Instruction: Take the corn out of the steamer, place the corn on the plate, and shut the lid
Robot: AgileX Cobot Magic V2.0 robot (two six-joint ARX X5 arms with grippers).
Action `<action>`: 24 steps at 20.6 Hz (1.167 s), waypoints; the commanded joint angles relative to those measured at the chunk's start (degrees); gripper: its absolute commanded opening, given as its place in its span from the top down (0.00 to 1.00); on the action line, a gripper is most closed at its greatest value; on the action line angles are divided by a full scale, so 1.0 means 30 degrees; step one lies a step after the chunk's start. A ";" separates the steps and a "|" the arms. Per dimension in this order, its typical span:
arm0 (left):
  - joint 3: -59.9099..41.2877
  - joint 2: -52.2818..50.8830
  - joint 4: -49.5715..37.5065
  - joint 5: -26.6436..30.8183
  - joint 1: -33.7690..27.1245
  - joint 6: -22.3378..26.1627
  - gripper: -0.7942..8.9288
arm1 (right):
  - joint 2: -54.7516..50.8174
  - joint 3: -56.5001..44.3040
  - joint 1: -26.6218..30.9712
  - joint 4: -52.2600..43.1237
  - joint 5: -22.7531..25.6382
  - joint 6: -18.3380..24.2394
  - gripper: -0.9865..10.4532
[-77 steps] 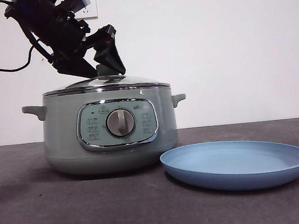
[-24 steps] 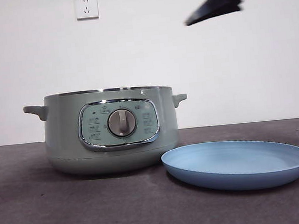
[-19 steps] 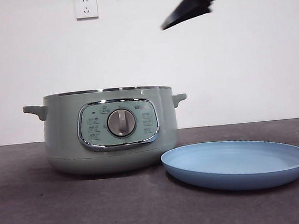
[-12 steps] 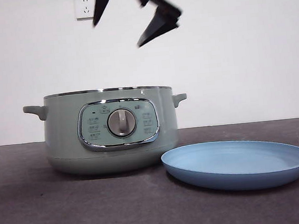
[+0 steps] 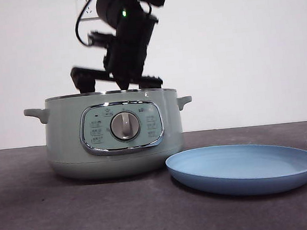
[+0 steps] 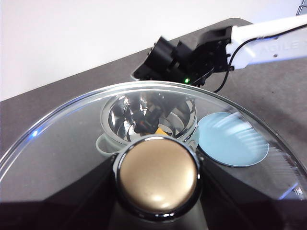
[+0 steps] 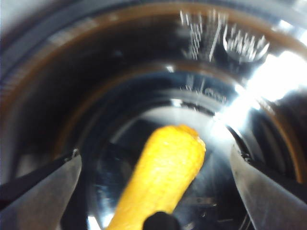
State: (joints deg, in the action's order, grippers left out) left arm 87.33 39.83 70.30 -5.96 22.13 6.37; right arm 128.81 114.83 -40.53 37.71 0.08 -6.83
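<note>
Right gripper (image 7: 153, 191), jaws wide, reaches into the pot (image 5: 114, 135) around the corn (image 7: 163, 172) (not gripped yet); left gripper holds the lid (image 6: 158, 172). Next: close, lift.

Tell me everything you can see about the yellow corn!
The corn is a stubby, smooth, glossy yellow-orange cob with a rounded end. It lies on the shiny metal bottom inside the steamer, which has no lid on. The right end effector hangs over it with its two jaws spread wide, one on each side, not touching it. Through the glass lid, held up by the left end effector, a small yellow bit of the corn shows in the pot.
</note>
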 commanded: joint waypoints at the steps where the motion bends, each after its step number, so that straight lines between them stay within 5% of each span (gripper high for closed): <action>1: 0.0291 -0.0182 -0.0648 -0.0044 -0.0036 -0.0095 0.93 | 0.0750 0.0051 -0.0044 -0.0124 0.0117 0.0073 0.43; 4: 0.0291 -0.0182 -0.0546 -0.0051 -0.0029 -0.0102 0.93 | 0.1253 0.0051 -0.0044 -0.0109 0.0117 0.0073 0.56; 7: 0.0291 -0.0182 -0.0532 -0.0051 -0.0029 -0.0102 0.93 | 0.1260 0.0051 -0.0102 -0.0452 0.0073 0.0073 0.90; 14: 0.0291 -0.0182 -0.0860 -0.0044 -0.0029 -0.0102 0.93 | -0.1843 0.0073 -0.0117 -0.0641 0.0095 0.0131 0.92; 24: 0.0291 -0.0182 -0.0969 -0.0138 -0.0029 -0.0080 0.93 | -1.1876 -0.0277 0.2688 0.8065 0.0947 0.2448 0.93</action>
State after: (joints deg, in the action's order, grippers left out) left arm 87.33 39.83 70.48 -6.13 22.13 6.37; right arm 92.68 115.02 -32.73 61.47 3.03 -0.12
